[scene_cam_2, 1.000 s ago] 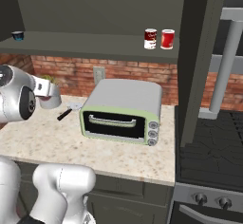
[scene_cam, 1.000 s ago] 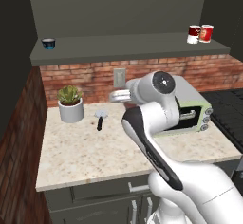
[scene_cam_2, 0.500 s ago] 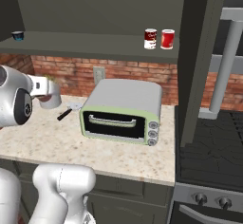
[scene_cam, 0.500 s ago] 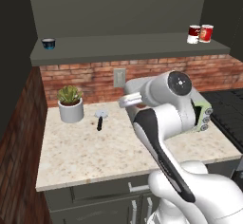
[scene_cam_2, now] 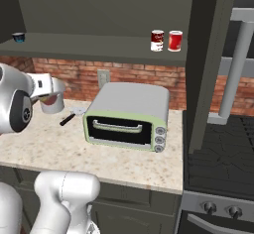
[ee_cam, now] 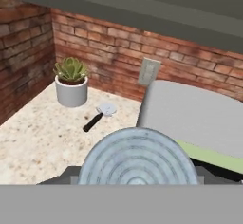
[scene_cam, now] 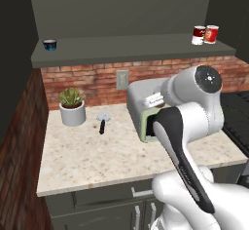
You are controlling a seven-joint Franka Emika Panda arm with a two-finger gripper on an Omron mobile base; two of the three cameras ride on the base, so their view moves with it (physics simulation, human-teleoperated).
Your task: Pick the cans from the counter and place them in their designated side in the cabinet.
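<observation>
Your gripper (scene_cam_2: 48,95) is closed around a can (ee_cam: 137,159); in the hand view its round grey top, ringed with ridges, sits right between the tips, and from the right base view a bit of orange-red label peeks out under the hand. You hold it up in the air, above the counter (scene_cam: 97,156) and beside the oven (scene_cam_2: 126,114), likely so it can go up to the cabinet (scene_cam: 126,46); the shelf board is flat and dark. The dark red and white can (scene_cam_2: 157,40) already stands there, upright, just beside a bright red can (scene_cam_2: 175,40); the counter is pale speckled stone.
</observation>
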